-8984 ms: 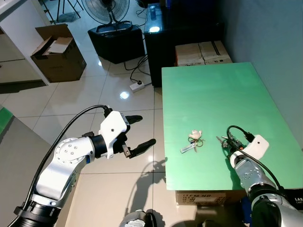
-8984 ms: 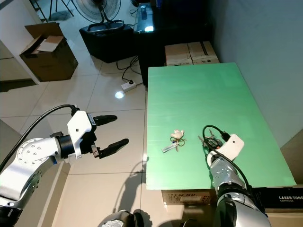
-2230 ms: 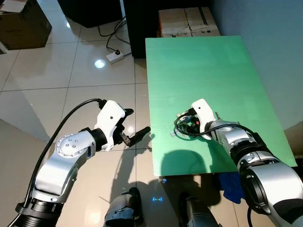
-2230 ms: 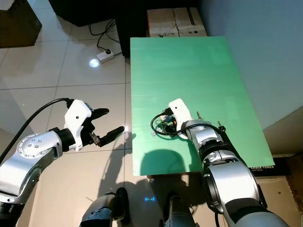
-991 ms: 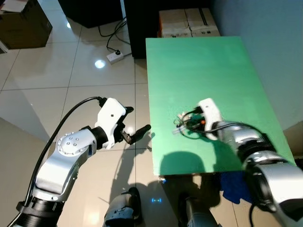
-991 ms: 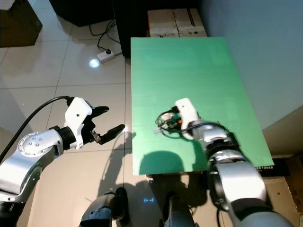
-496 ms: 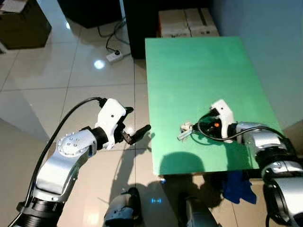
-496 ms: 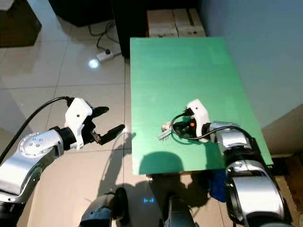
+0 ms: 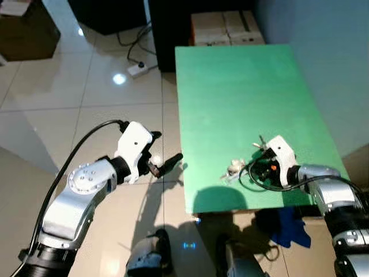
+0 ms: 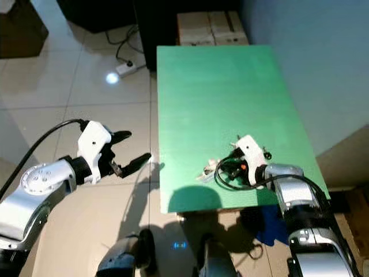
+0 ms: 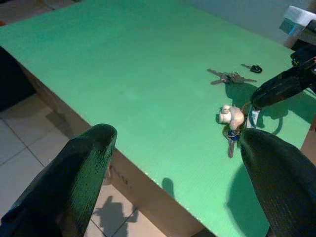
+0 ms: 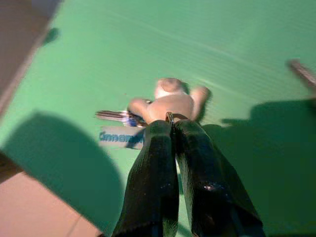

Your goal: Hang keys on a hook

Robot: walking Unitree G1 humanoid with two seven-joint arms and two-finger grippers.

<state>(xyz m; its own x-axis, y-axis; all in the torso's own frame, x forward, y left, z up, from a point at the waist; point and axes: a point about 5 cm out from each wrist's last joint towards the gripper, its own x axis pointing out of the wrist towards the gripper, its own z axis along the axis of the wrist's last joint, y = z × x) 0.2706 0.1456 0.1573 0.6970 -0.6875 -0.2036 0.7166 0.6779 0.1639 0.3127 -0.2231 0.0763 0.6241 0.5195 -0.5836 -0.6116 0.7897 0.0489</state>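
Lower centre of the right wrist view, the right hand [image 12: 172, 127] pinches shut on the cream-charm key bunch [image 12: 170, 103], lifting it from the green surface [image 9: 242, 92]; the left hand [image 9: 164, 164] waits open, mid-left.

Home room: tiled floor [image 9: 86, 104], power strip [image 9: 137, 69], cardboard boxes [image 9: 228, 29].

Plain green table [image 9: 242, 86], cream charm [image 12: 170, 101] on keys (blue-lettered white tag [image 12: 121, 137])

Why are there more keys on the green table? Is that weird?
A little. Besides the keys pinched by the right end effector, a second bunch of keys lies loose further along the table. No hook can be seen.
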